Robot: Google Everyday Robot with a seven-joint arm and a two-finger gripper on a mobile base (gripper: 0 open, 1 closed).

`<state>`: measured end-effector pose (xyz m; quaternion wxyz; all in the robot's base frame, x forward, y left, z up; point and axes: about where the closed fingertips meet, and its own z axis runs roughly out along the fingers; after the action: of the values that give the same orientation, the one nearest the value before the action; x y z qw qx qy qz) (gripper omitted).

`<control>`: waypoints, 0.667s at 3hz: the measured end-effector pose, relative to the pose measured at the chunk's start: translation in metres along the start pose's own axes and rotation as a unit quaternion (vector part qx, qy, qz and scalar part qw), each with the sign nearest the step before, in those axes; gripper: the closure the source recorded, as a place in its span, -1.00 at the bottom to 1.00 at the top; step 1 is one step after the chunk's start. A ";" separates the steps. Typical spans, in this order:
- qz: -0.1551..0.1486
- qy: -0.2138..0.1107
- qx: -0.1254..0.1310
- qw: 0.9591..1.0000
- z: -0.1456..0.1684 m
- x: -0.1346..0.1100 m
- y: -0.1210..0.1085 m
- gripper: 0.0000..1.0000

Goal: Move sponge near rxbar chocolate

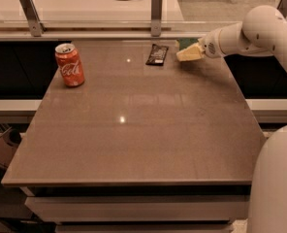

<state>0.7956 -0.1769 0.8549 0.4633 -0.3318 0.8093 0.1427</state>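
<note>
The sponge (188,51), dark green on top over pale yellow foam, is at the far right of the table, held tilted at the end of my white arm. My gripper (198,50) is shut on the sponge, low over the table top. The rxbar chocolate (157,55), a flat dark wrapped bar, lies on the table a short way left of the sponge, apart from it.
A red Coca-Cola can (70,65) stands at the far left of the brown table (134,130). A glass rail with metal posts (156,13) runs along the back edge. Part of my white arm (277,183) is at the lower right.
</note>
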 end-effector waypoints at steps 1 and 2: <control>0.013 0.001 -0.015 1.000 0.018 0.022 0.006 1.00; 0.012 0.002 -0.016 1.000 0.020 0.021 0.008 0.66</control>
<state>0.7960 -0.1687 0.8255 0.4544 -0.3296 0.8118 0.1611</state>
